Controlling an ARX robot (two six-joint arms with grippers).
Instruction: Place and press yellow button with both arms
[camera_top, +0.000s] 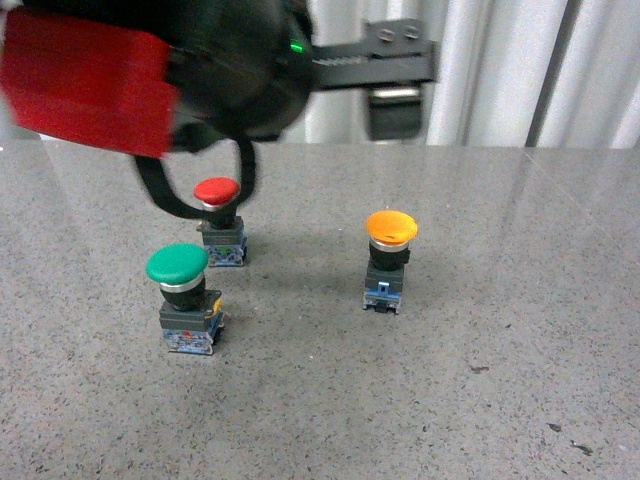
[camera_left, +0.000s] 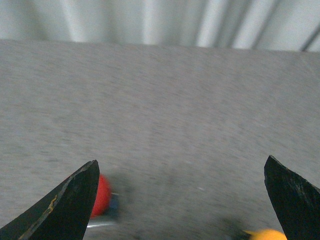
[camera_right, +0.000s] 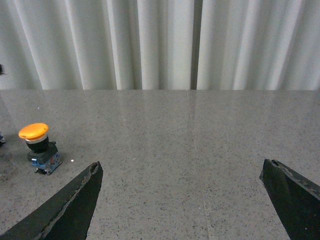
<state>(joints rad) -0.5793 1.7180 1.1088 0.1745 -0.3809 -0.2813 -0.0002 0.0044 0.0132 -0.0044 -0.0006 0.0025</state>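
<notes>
Left arm (camera_top: 230, 70) closest, blurred, high over table (camera_top: 480, 400). Left gripper (camera_left: 181, 160) spread wide, empty; right gripper (camera_right: 181, 163) likewise. Yellow button (camera_top: 390, 262) upright on table, right of red button (camera_top: 219, 218) and green button (camera_top: 183, 298), apart from both. Probably light, rigid, top-heavy, tips easily. Smooth cap, so grip black body beneath collar. No legible markings.

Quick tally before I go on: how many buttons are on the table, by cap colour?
red button: 1
green button: 1
yellow button: 1
Total: 3
</notes>
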